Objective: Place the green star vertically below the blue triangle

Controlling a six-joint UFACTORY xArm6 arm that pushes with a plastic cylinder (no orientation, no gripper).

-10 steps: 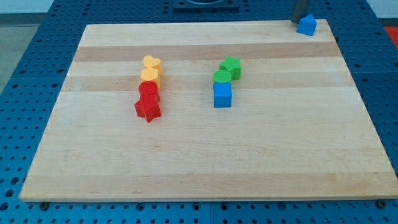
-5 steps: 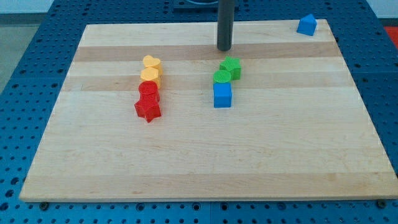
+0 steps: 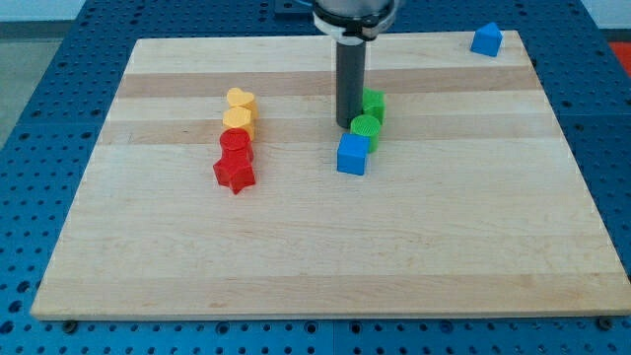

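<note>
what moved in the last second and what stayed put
My tip crossed from the view's top right corner to the left side of the green pair. The green cylinder and star shifted slightly right, and the blue cube turned a little. The blue triangle and the yellow and red blocks stayed.

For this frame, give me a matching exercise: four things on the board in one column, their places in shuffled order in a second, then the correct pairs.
Things:
1. blue triangle
2. red star
3. blue cube
4. my tip

Places:
A. bottom end of the left column of blocks
B. at the view's left edge of the green blocks
C. board's top right corner
D. just below the green cylinder

Pairs: 1-C, 2-A, 3-D, 4-B
</note>
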